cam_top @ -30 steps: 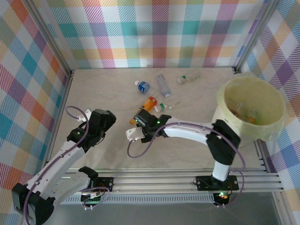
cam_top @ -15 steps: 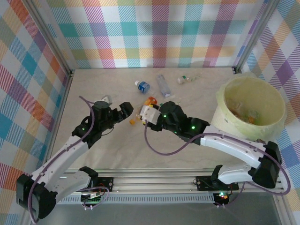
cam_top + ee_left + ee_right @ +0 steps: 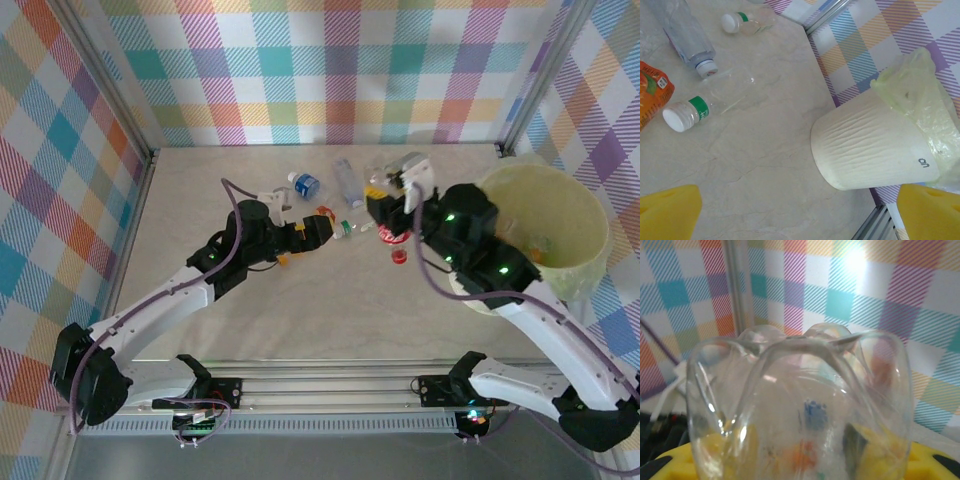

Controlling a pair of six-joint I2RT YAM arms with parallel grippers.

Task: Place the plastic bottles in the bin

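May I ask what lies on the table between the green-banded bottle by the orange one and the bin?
Nothing: the left wrist view shows bare tabletop between the green-banded bottle and the bin.

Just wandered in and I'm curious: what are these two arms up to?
They're clearing plastic bottles into the bin. The right gripper holds a clear bottle with a red cap in the air, short of the bin and not yet over it. The left gripper hovers open above the table, close to a few loose bottles lying there. Some things already lie inside the bin.
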